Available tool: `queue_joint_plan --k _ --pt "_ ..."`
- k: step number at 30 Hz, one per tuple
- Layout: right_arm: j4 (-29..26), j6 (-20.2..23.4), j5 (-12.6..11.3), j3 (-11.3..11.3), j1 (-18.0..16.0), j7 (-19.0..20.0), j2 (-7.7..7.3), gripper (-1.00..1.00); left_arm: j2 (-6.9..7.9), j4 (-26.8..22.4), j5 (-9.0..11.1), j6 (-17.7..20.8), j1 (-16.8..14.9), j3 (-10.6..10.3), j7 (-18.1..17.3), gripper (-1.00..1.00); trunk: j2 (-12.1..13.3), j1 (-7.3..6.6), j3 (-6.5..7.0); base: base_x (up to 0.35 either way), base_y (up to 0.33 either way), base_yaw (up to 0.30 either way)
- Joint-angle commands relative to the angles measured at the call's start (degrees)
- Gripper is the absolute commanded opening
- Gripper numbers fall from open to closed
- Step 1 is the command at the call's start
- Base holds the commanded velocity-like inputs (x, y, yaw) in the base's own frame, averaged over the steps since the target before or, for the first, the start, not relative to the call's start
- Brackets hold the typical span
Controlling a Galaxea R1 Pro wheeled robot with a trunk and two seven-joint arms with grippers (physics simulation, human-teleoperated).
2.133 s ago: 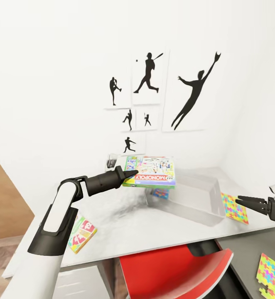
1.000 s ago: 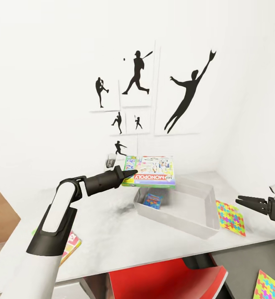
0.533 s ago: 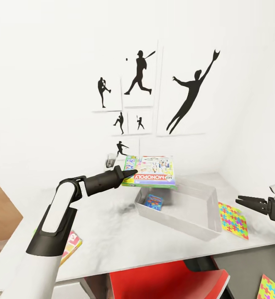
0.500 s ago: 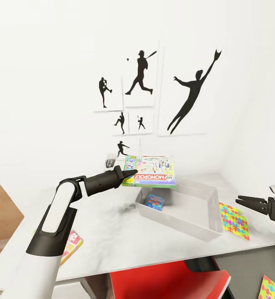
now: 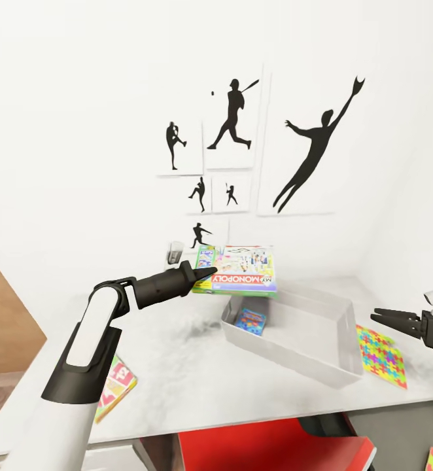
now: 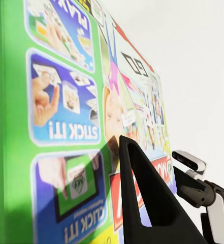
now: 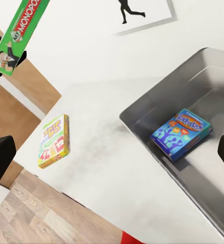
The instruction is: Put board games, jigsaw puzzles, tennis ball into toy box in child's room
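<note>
Left fingers [image 5: 207, 270] clamp Monopoly box [image 5: 242, 269] above toy box [image 5: 347, 314] rim | right fingers [image 5: 381, 318] apart, empty

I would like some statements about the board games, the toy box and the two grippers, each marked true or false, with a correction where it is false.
1. The left gripper holds the Monopoly box in the air. True.
2. The toy box has nothing inside. False: the blue board game lies in it.
3. The small yellow, green and red game lies on the table, outside the toy box. True.
4. The right gripper grips a jigsaw puzzle. False: it is open and holds nothing; a jigsaw puzzle lies on the table beside the toy box.
</note>
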Motion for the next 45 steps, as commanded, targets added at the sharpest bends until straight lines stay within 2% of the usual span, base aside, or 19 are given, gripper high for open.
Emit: queue_joint_plan --k 1,12,20,31,45 --pt "0.00 0.24 -0.02 -0.02 -0.06 0.14 -0.02 1.00 -0.02 -0.04 0.59 0.17 -0.06 0.03 0.52 -1.00 -0.13 0.04 -0.13 0.052 0.019 0.018" --pt "0.02 0.28 -0.04 -0.16 -0.06 0.18 -0.04 1.00 -0.24 -0.05 0.59 0.19 -0.14 -0.32 0.56 -1.00 -0.13 0.04 -0.13 0.019 0.007 0.007" --pt "0.01 0.57 -0.09 -1.89 0.00 0.21 0.00 1.00 -0.37 0.02 0.55 0.18 -0.14 -0.36 0.62 -1.00 -0.13 0.04 -0.13 0.002 0.001 0.001" --pt "0.01 0.71 -0.15 -2.81 0.03 0.22 0.01 1.00 -0.45 0.01 0.55 0.24 -0.15 -0.32 0.55 -1.00 -0.13 0.04 -0.13 0.000 0.000 0.000" --pt "0.00 0.86 -0.19 -2.91 0.06 0.28 0.02 1.00 -0.60 -0.46 1.14 0.33 -1.02 -0.34 0.65 -1.00 -0.13 0.04 -0.13 0.000 0.000 -0.047"
